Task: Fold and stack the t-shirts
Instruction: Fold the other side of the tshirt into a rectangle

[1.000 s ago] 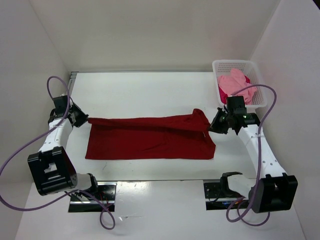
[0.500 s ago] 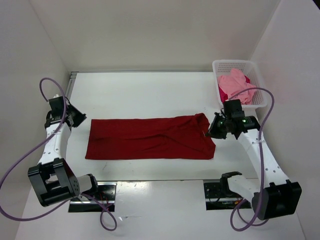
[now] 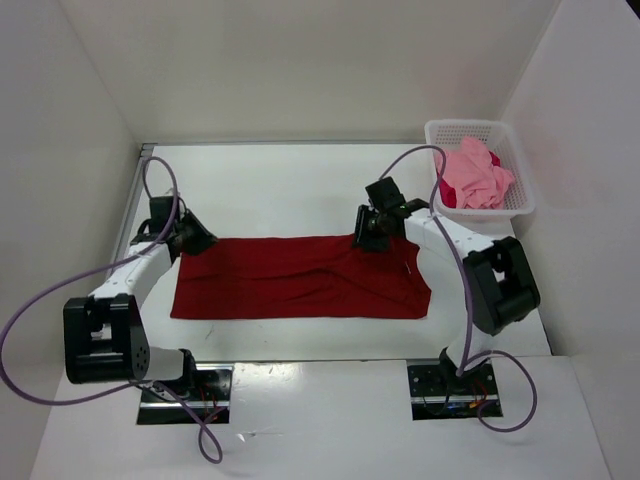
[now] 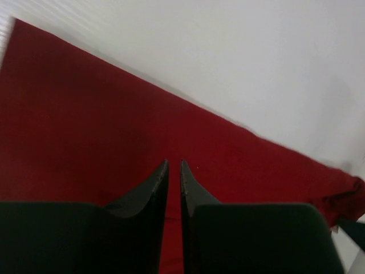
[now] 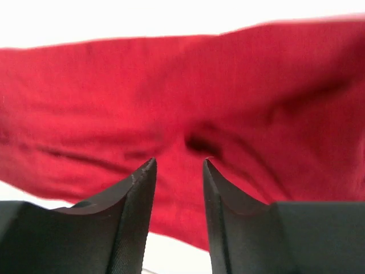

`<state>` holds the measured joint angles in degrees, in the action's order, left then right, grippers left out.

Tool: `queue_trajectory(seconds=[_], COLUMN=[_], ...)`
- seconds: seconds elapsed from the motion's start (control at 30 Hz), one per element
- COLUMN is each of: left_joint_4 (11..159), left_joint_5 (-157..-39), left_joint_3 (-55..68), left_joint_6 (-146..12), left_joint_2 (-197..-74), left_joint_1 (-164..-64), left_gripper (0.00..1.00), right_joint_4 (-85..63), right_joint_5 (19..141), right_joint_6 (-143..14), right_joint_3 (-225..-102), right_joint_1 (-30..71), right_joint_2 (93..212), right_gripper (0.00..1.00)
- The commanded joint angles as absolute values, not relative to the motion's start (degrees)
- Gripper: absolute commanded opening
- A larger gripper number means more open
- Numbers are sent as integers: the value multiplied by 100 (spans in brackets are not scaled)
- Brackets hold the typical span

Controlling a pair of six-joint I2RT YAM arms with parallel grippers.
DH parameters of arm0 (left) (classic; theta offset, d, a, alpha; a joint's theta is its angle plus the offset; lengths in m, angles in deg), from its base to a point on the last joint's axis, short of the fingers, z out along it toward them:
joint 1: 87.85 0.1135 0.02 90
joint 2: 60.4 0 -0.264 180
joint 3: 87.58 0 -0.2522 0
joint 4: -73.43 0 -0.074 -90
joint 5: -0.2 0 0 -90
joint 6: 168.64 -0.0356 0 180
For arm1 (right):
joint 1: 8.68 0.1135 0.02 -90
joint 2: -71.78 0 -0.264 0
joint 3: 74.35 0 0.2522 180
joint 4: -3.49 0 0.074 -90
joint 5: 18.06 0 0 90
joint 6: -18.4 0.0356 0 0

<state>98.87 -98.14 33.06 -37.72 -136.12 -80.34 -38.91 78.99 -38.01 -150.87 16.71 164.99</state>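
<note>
A dark red t-shirt (image 3: 300,280) lies flat on the white table as a long folded strip. My left gripper (image 3: 200,243) hovers over its far left corner. In the left wrist view that gripper (image 4: 174,162) has its jaws a narrow slit apart, with only the red cloth (image 4: 85,114) below them. My right gripper (image 3: 362,238) is over the strip's far edge, right of the middle. In the right wrist view it (image 5: 179,160) stands open above the red cloth (image 5: 171,85), holding nothing. A light pink t-shirt (image 3: 475,172) lies bunched in the basket, with a crimson one (image 3: 447,192) peeking out under it.
The white mesh basket (image 3: 520,190) stands at the table's far right corner. White walls close in the table on the left, back and right. The arm bases and their purple cables sit along the near edge.
Both grippers have let go of the red shirt's ends and opened. The right arm swung left to the far edge, the left moved in to the corner. The raised right end now lies flat.
</note>
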Motion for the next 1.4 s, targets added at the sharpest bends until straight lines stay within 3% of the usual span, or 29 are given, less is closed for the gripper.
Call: queue_trajectory(seconds=[0.0,0.2,0.63,0.67,0.8,0.9,1.07,1.2,1.37], left_joint_4=[9396,9343,9238,9238,9238,9185,9185,9185,9185], left_joint_5=[-9929,-9929,-9885,-9885,-9937,-9938,-9938,-9991,-9991], left_joint_3=[3270,3164,3393,3393,3393,3445,3445,3384,3244], left_joint_6=[-3628,-3628,-3628,-3628,-3628,-3628,-3628,-3628,-3628], left_joint_2=[-13949,-14301,-14108,-14108,-14108,-14108,-14055,-14055,-14055], left_joint_1=[-8389,-8583,-8583,-8583,-8583,-8583,-8583,-8583,-8583], left_gripper=[20,21,21,21,21,21,21,21,21], right_joint_4=[-3382,-3592,-3795,-3795,-3848,-3987,-4287,-4121,-3796], right_joint_5=[7467,7177,6843,6843,6974,7123,7553,8125,8573], right_joint_6=[-4109,-4163,-4048,-4048,-4048,-3934,-3339,-2662,-2229], right_joint_3=[-15648,-15939,-15298,-15237,-15114,-14990,-14692,-14201,-13848], right_joint_1=[1794,2129,2375,2375,2436,2559,2902,3051,3114], right_joint_2=[16854,17443,17084,17083,16811,16548,15941,15581,15247], right_gripper=[44,48,47,46,19,8,8,14,38])
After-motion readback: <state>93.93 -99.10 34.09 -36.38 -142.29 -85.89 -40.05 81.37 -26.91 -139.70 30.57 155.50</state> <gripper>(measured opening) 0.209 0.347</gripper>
